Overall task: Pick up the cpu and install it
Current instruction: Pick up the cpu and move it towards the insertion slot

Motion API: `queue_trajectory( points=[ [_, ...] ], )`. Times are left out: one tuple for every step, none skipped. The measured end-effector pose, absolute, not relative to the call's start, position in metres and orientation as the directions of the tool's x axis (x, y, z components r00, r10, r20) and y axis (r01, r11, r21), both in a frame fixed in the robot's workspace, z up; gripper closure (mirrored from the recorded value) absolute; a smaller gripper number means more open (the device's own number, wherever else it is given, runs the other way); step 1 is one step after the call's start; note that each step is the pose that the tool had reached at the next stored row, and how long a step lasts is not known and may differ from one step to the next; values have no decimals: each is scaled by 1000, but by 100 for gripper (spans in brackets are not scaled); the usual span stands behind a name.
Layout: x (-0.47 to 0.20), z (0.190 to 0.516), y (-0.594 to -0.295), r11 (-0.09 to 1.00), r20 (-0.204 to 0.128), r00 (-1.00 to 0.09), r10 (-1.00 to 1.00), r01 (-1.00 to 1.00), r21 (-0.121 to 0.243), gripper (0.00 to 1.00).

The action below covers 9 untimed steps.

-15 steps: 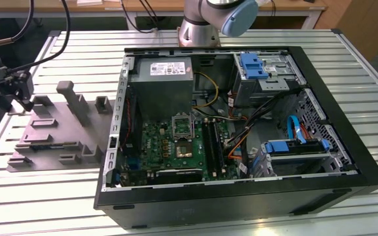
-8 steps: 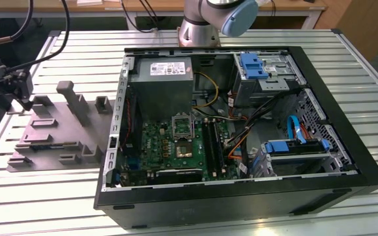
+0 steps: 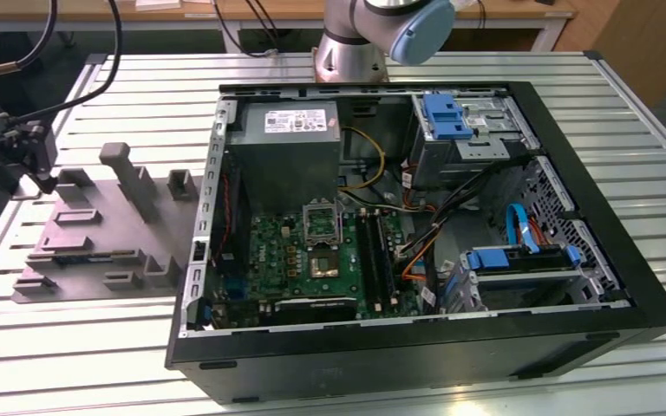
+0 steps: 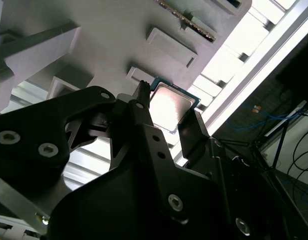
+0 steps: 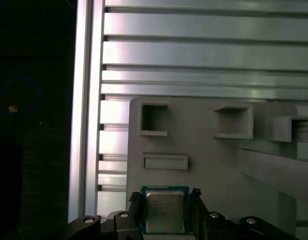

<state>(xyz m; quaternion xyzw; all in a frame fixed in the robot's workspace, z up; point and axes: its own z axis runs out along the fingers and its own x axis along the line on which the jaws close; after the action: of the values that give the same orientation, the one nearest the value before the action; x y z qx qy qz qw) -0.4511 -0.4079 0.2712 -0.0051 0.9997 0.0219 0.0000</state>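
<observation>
The cpu (image 5: 165,211), a flat square chip with a silvery top and blue-green rim, sits between my gripper's (image 5: 166,201) two dark fingers (image 5: 135,206), which press on its opposite edges. In the second wrist view the cpu (image 4: 171,105) shows in the same grip of the gripper (image 4: 169,109), just over the grey parts fixture (image 4: 118,35). In the exterior view my gripper (image 3: 39,178) hangs over the far corner of that fixture (image 3: 101,234), at the exterior view's left, well away from the open computer case (image 3: 414,234). The motherboard socket (image 3: 323,260) lies bare inside the case.
The fixture (image 5: 209,150) carries raised blocks and recesses around the gripper. A large grey box with a white label (image 3: 292,147) fills the case's back. Cables (image 3: 449,217) and blue drive brackets (image 3: 447,117) crowd the case on the exterior view's right. The slatted table's edge (image 5: 86,125) runs close beside the fixture.
</observation>
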Motion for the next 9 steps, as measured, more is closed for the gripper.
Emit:
queue_trajectory(
  points=[
    [-451,273,-408,999,0,-1000,-10,-10,44,53],
    [-451,274,-408,999,0,-1000,-10,-10,44,53],
    [-451,274,-408,999,0,-1000,-10,-10,44,53],
    [-451,274,-408,999,0,-1000,-10,-10,44,53],
    [-451,274,-408,999,0,-1000,-10,-10,44,53],
    [-451,274,-408,999,0,-1000,-10,-10,44,53],
    [-451,276,-408,999,0,-1000,-10,-10,44,53],
    [-451,277,-408,999,0,-1000,-10,-10,44,53],
    [-451,277,-408,999,0,-1000,-10,-10,44,53]
  ],
)
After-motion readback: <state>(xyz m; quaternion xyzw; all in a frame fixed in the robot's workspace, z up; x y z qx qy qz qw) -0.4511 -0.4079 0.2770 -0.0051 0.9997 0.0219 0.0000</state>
